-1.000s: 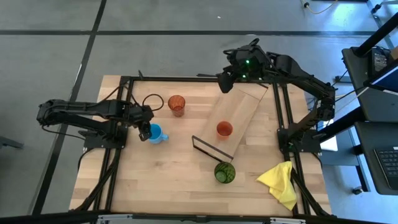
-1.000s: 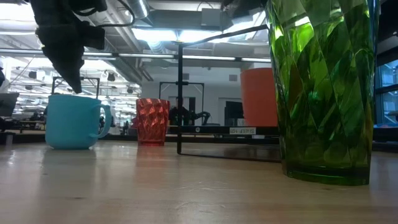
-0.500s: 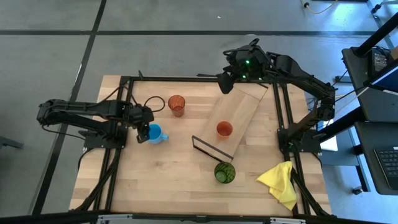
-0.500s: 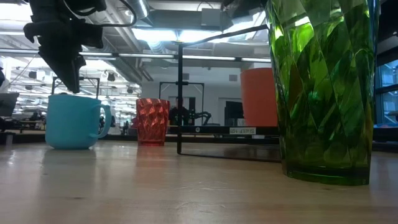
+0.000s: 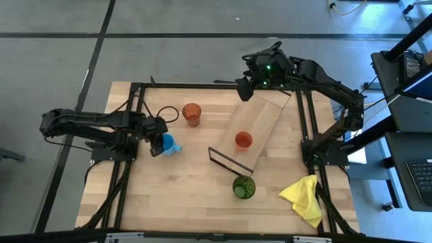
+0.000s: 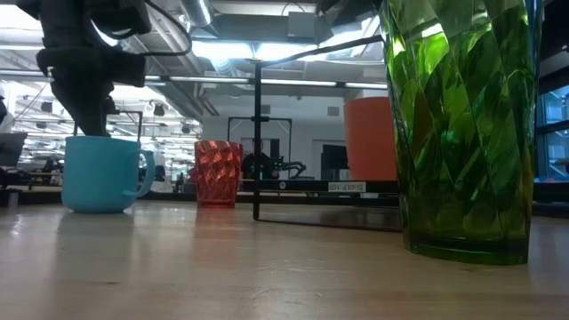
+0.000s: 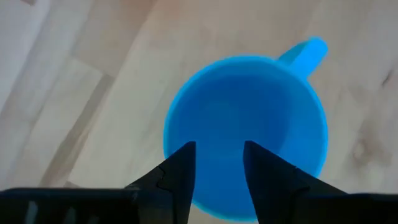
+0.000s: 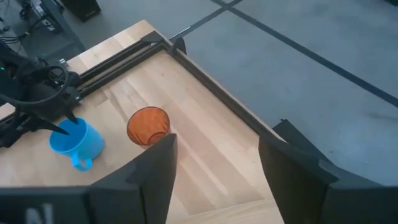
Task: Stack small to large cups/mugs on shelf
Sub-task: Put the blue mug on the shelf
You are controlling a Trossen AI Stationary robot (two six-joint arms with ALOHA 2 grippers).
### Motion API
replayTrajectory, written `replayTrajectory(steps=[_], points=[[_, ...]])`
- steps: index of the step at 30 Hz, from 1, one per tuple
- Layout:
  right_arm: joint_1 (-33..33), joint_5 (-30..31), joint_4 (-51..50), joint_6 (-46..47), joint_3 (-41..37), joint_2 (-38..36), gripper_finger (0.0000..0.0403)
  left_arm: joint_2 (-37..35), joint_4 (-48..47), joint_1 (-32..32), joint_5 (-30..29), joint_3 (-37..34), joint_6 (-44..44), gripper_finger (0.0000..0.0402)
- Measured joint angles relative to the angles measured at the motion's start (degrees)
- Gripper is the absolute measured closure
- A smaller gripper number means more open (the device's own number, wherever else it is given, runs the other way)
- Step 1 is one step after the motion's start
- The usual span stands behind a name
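A light-blue mug stands on the table at the left, its handle toward the table's right. My left gripper is open and points down into the left side of the mug's mouth; it also shows in the low view. A small red-orange cup stands on the slanting light-wood shelf. An orange-red tumbler stands at the far middle. A green tumbler stands near the front. My right gripper is open and empty above the shelf's far end. My left gripper comes at the mug from above, pointing down, with its open fingertips over the mug's hollow close to the rim on the table's left side. I cannot tell whether they touch the mug. The mug stands upright on the table.
A yellow cloth lies at the front right corner. The shelf's black wire frame stands up at its near end. Black frame rails run along the table's left and right sides.
My left gripper has gone down and a little toward the table's left edge, from above the mug's rim into the mug's mouth.
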Motion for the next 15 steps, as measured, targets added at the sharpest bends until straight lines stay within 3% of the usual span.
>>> replayTrajectory(steps=[7, 12, 15], points=[[-0.36, 0.02, 0.00, 0.11, 0.00, 0.02, 0.0176, 0.00, 0.42, 0.00, -1.31, 0.09, -0.86, 0.0272], [-1.26, -0.08, 0.01, 0.47, 0.00, 0.02, 0.0176, 0.00, 1.01, 0.00, -0.09, 3.01, -1.64, 0.0272], [-1.62, -0.26, 0.01, 0.50, 0.00, 0.04, 0.0176, 0.00, 1.25, 0.00, -2.36, 5.01, -1.59, 0.0272]])
